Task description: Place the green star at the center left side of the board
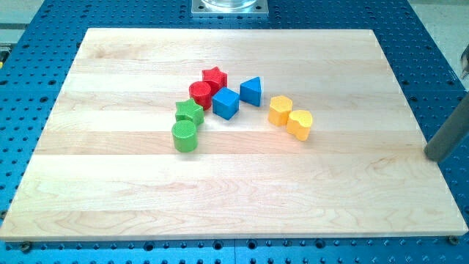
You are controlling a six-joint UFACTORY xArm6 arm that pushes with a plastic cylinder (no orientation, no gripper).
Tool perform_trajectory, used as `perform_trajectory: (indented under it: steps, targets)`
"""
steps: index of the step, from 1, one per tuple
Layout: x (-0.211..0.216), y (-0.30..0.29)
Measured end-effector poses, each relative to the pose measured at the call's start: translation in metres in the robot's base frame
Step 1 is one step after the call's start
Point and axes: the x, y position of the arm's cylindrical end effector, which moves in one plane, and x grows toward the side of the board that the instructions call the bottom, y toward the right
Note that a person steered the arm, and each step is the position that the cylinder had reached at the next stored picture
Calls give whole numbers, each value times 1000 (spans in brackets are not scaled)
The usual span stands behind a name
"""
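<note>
Bright, even light falls on my wooden board (234,183), and the pale wood shows no hot spots or glare. The blocks cast only short, soft shadows close around their bases, so the light seems to come from above and is diffuse. Colours are strong and clean; the green star (189,111) and its neighbours are sharp at their edges. My rod (448,136) at the board's right edge looks a little soft, but I can make out my rounded tip. At the view's top edge a metal plate (229,6) shines pale. The board's sides converge towards the far edge.
</note>
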Motion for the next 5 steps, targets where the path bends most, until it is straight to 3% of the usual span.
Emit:
perform_trajectory:
  steps: [5]
  targets:
    - [1, -16]
